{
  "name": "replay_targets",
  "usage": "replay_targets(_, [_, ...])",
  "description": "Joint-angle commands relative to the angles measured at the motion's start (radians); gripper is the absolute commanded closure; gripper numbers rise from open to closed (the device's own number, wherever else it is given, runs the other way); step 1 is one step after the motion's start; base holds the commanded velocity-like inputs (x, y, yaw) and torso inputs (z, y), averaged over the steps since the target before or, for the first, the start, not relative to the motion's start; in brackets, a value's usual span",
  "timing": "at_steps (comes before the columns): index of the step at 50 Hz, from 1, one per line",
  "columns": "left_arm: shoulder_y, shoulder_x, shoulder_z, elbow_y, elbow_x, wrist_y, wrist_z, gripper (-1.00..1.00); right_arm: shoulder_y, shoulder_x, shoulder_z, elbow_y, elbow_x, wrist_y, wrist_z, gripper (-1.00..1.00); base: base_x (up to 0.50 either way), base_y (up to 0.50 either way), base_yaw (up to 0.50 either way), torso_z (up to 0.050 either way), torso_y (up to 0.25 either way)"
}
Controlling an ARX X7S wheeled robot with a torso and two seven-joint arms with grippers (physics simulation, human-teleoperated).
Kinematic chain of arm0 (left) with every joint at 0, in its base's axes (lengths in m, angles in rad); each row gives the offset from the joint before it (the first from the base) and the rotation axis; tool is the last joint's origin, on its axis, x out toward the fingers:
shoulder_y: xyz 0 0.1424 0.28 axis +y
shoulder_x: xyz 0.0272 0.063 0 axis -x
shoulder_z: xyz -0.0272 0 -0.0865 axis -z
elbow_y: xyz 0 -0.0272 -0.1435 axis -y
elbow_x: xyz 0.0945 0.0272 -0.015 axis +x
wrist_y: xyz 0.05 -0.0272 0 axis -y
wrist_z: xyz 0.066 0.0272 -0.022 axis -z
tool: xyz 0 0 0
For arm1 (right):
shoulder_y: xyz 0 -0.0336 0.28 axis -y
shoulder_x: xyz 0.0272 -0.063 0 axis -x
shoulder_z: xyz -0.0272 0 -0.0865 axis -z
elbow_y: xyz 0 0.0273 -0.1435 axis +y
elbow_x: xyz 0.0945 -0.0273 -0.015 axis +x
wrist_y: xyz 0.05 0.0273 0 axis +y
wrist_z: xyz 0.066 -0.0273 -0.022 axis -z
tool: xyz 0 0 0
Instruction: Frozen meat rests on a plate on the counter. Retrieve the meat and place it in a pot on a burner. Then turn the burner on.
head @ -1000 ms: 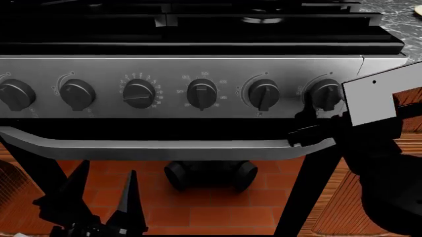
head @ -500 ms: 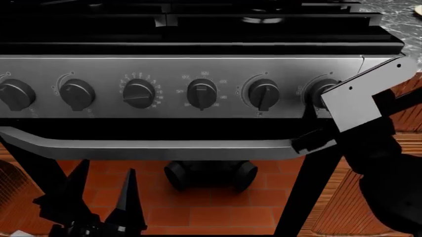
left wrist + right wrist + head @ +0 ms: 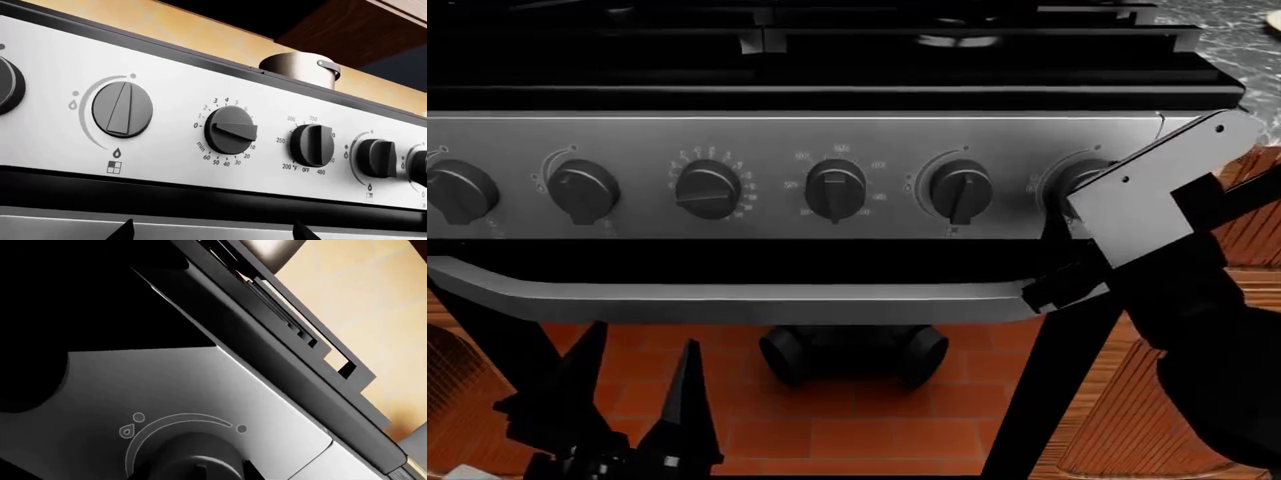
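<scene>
My right gripper (image 3: 193, 471) is shut on the rightmost burner knob (image 3: 1076, 180) of the stove's steel front panel; in the head view its tilted wrist plate hides the fingers. Low at the left of the head view, my left gripper (image 3: 638, 385) is open and empty in front of the oven door. The steel pot (image 3: 300, 67) stands on the stovetop above the panel. A silvery burner (image 3: 957, 40) shows under the black grates. The marbled counter (image 3: 1234, 35) and a cream sliver of the plate (image 3: 1272, 27) are at the top right. The meat is out of view.
Five more knobs line the panel (image 3: 774, 135), among them a timer dial (image 3: 230, 131) and a temperature dial (image 3: 312, 145). The oven door handle (image 3: 734, 300) runs below them. Wooden cabinet fronts (image 3: 1121, 420) flank the stove over a red tile floor.
My right wrist has rolled counterclockwise at the rightmost knob, its grey plate going from level to tilted. The left arm has not moved.
</scene>
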Motion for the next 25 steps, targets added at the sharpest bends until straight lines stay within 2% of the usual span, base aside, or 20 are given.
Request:
replay_targets(1, [0.0,0.003,0.0,-0.003,-0.003,-0.002,0.005,-1.0,0.061,-0.031,0.062,-0.093,0.0,-0.016,-0.001,1.0,0.0,0.0,0.0,0.0,0.0])
replay_targets(7, [0.0,0.004,0.001,-0.002,-0.001,-0.006,0.007,-1.0,0.052,-0.04,0.094,-0.095,0.05,-0.006,0.024,1.0,0.0,0.0,0.0,0.002,0.005])
replay_targets(8, [0.0,0.004,0.001,-0.002,-0.001,-0.006,0.007,-1.0,0.049,-0.041,0.107,-0.097,0.071,-0.001,0.034,-1.0,-0.01,0.0,0.0,0.0,0.01])
replay_targets(25, [0.002,0.006,-0.001,0.005,0.002,-0.008,0.011,-1.0,0.057,-0.05,0.199,-0.096,0.247,0.041,0.12,-1.0,0.0,0.0,0.0,0.0,0.0])
